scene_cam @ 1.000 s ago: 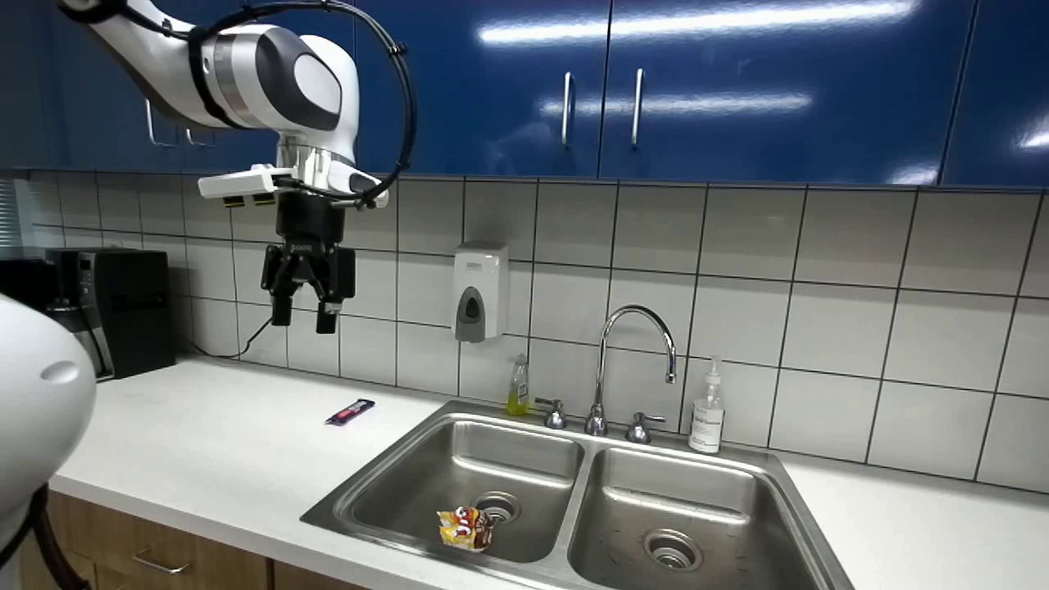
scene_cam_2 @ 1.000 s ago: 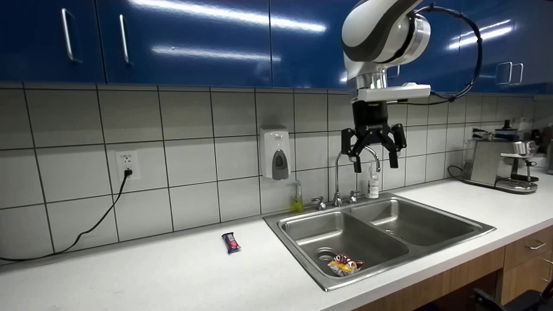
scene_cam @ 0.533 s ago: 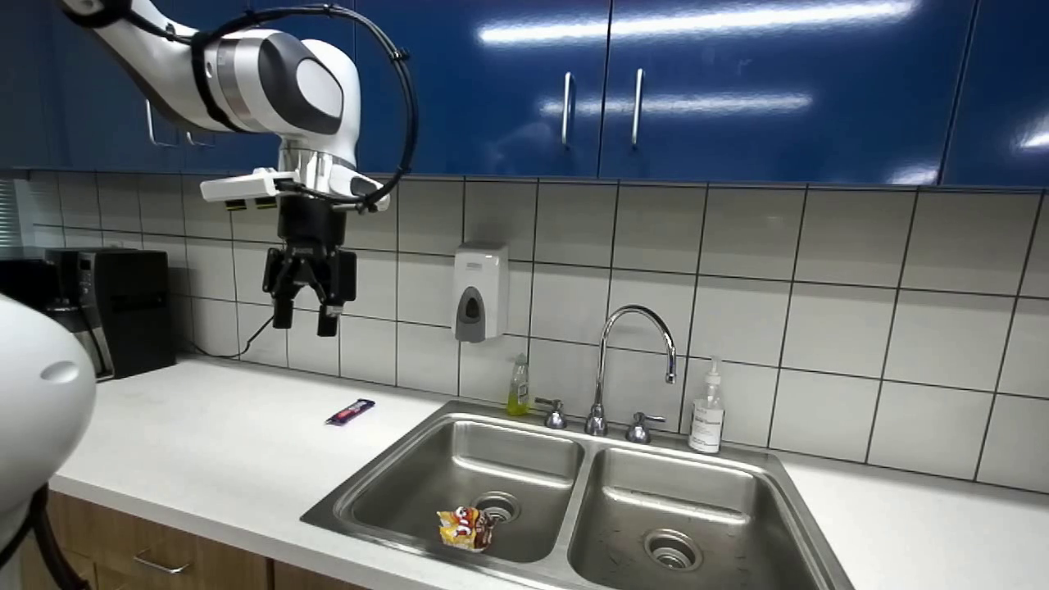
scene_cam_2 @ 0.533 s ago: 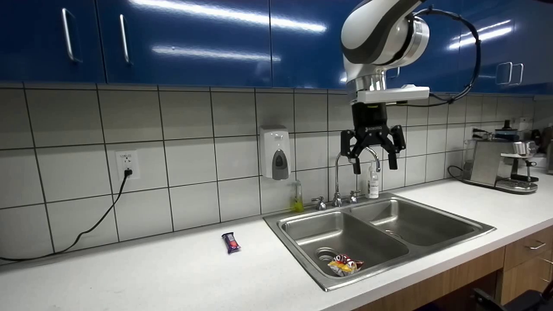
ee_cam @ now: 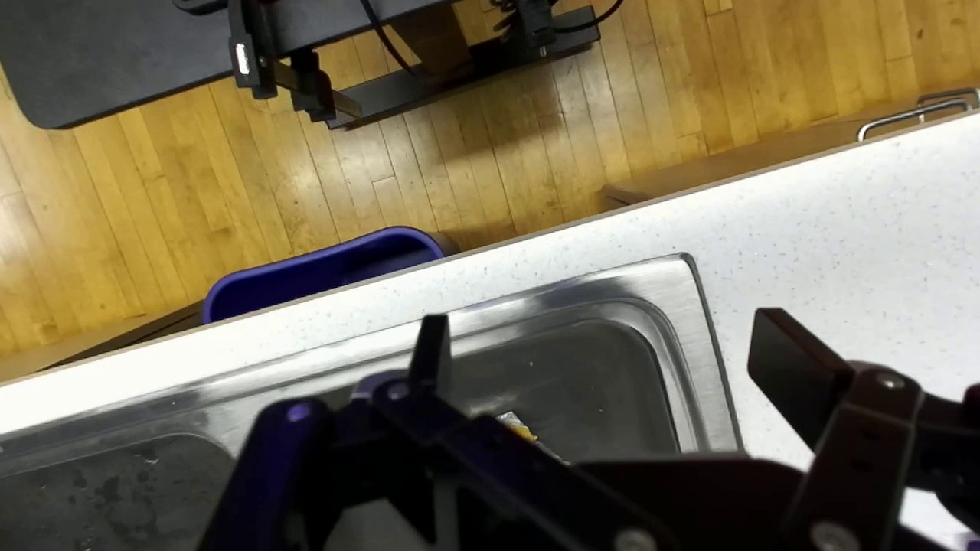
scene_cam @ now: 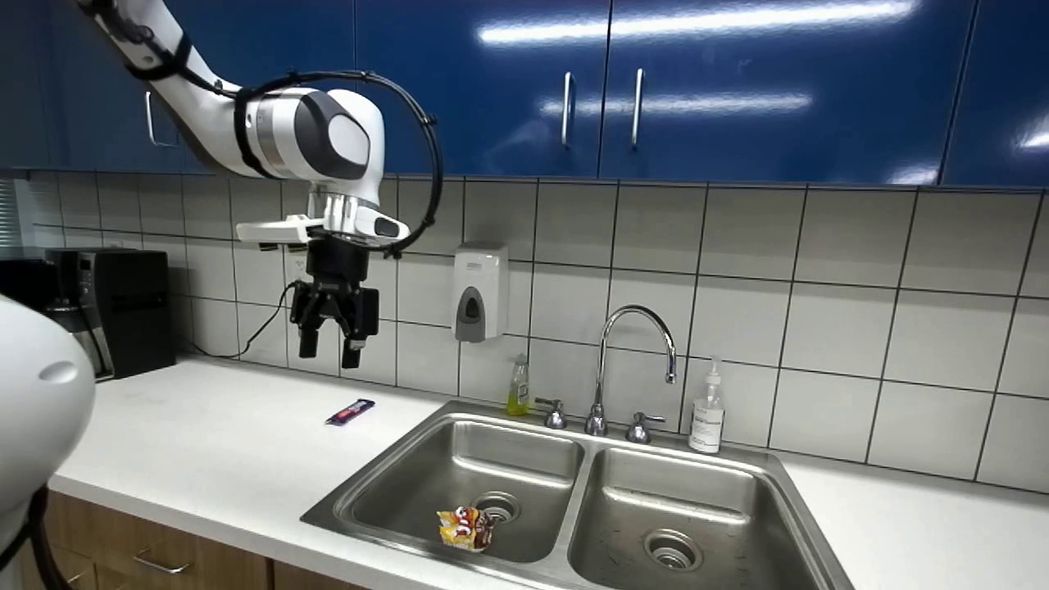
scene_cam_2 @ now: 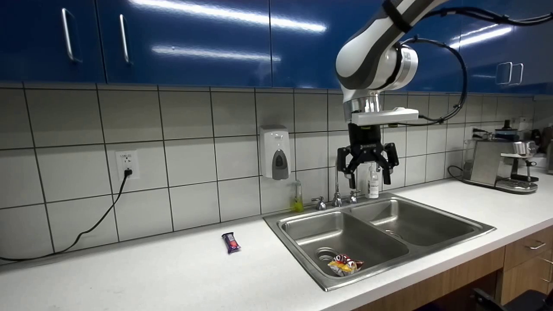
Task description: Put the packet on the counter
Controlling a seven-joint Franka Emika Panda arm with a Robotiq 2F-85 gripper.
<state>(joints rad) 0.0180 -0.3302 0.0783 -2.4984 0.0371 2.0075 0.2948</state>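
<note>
- Lettering first: "ROBOTIQ" reads off the claw [scene_cam_2: 370,179] in an exterior view; the label on one of two bottles [scene_cam: 706,424] is too small to make out.
- The count: one packet [scene_cam: 465,528], one dark bar [scene_cam: 351,412], two steel basins [scene_cam: 426,483], one faucet [scene_cam: 597,419].
- The claw's released, jaws spread wide, hanging in mid-air well above the counter [scene_cam: 205,434]!
- There's the packet, crumpled in the basin nearer the dark bar, just beside the drain [scene_cam: 504,506].

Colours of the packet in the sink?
The packet is yellow-orange with red, white and dark brown marks; best seen in an exterior view.
</note>
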